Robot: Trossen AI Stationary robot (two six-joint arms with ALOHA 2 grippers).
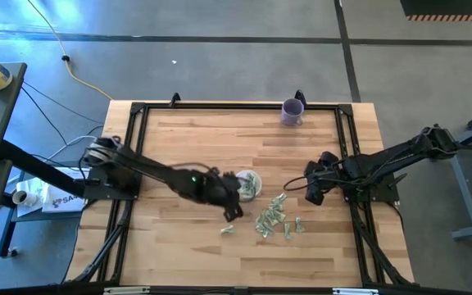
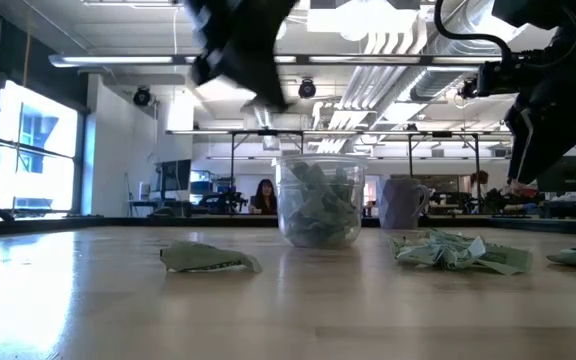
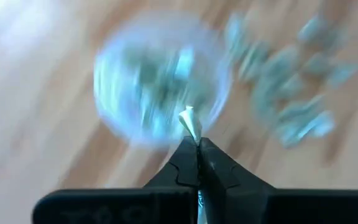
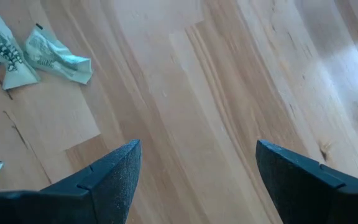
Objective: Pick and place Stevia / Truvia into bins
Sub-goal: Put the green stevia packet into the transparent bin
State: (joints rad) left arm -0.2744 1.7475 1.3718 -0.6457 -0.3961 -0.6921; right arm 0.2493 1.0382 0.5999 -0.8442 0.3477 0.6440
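the left pincer (image 1: 234, 199) hangs above the middle of the desk (image 1: 179, 246), right beside the clear cup (image 1: 250, 185) and a little toward the near edge from it. its fingers are pressed together on one sachet (image 3: 190, 122), whose pale tip pokes out past the fingertips in the left wrist view; that view is blurred, with the cup's round mouth just ahead of the pincer. in the low view the cup (image 2: 319, 200) stands upright on the wood and is already holding a crumpled heap of green and white sachets, reaching most of the way up its wall. the loose sachets (image 1: 275, 217) lie in a scattered cluster on the desk just beside the cup, toward the near edge and the right side, some overlapping, some apart. one single sachet (image 1: 227, 230) lies by itself nearer the near edge, under the left arm's wrist (it shows as the lone flat packet (image 2: 210, 258) in front of the cup in the low view). the right pincer (image 1: 314, 192) waits over the right half of the desk, near the cluster but apart from it, with its fingers (image 4: 114, 174) spread wide and nothing between them; bare wood shows in the gap, and a couple of crumpled sachets (image 4: 55, 56) lie ahead of it. a purple mug (image 1: 292, 111) stands near the far edge of the desk, well apart from everything else.
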